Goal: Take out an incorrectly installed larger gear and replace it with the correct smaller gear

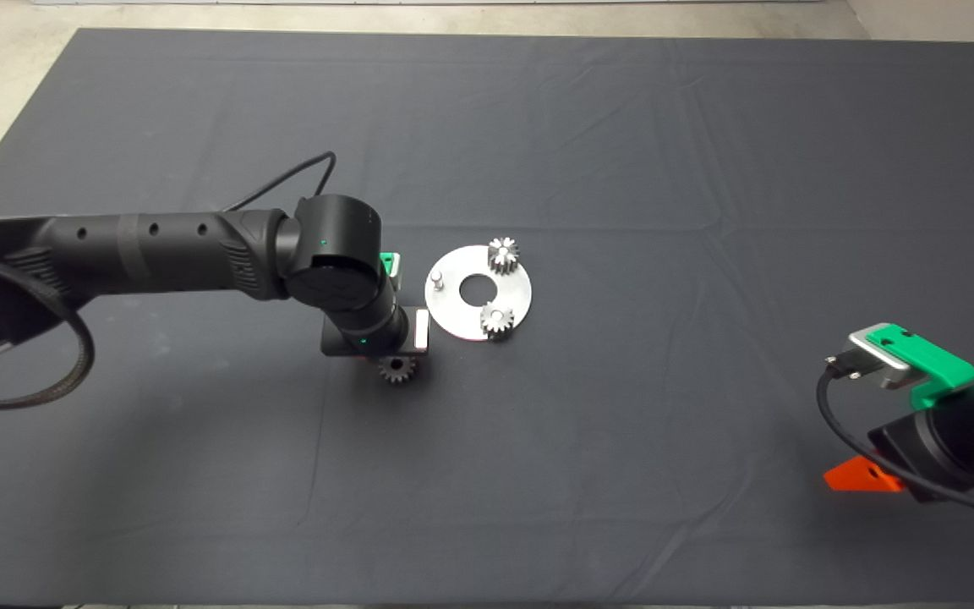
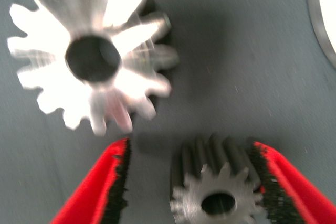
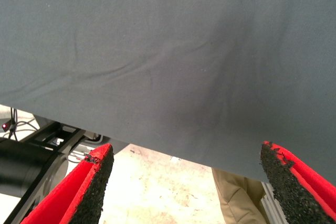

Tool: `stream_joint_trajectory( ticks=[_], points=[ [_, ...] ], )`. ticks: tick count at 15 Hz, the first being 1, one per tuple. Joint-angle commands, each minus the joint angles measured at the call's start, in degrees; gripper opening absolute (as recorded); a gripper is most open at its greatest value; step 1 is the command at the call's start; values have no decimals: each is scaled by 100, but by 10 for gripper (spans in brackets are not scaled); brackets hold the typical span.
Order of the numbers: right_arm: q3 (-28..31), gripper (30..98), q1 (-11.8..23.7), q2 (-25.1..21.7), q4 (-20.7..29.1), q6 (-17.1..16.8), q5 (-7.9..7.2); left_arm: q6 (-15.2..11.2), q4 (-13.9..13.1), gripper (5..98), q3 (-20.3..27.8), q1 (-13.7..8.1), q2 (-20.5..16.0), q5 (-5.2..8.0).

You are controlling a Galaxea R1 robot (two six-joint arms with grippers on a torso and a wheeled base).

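Hanging low over the dark mat (image 1: 199, 474) at the left of centre, the left gripper (image 2: 189, 144) has its fingers (image 2: 113, 182) spread, with nothing clamped. The smaller gear (image 2: 218, 184), dull-faced, lies flat on the tabletop between them, its bore pointing up. It sits tight against one pad, and a clear gap separates it from the other. The larger gear (image 2: 92, 59), bright-faced, also lies flat with its bore up. It is out past the fingertips, off toward the side of the pad that stands clear, and apart from the smaller gear.

That offset likely decides the coming move. To take the smaller gear, the fingers need only centre on the dull one and close.

Just right of the left arm, the round plate (image 1: 511, 298) carries two seated gears (image 1: 503, 254) and one bare peg (image 1: 435, 277) on its near-left side, the likely seat.

At the far right edge, the right gripper (image 3: 186, 153) waits well apart with its fingers spread and nothing between them.
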Motion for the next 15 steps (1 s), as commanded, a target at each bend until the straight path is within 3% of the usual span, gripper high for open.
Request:
stream_joint_trajectory(
  ticks=[1, 5, 9, 12, 15],
  points=[
    [-31, 739, 68, -2, 125, -19, -388, -209, -197, 565, 380, -64, -27, 366],
    [-49, 739, 68, 24, 116, -19, -388, -471, -374, 581, 672, -66, 28, 366],
    [-57, 739, 77, 24, 125, -19, -397, -492, -362, 581, 629, -57, 37, 366],
    [-31, 739, 94, 15, 128, -19, -397, -427, -310, 581, 449, -48, 46, 357],
    [-31, 739, 94, 7, 134, -19, -397, -171, -234, 581, 176, -48, 46, 357]
  ],
)
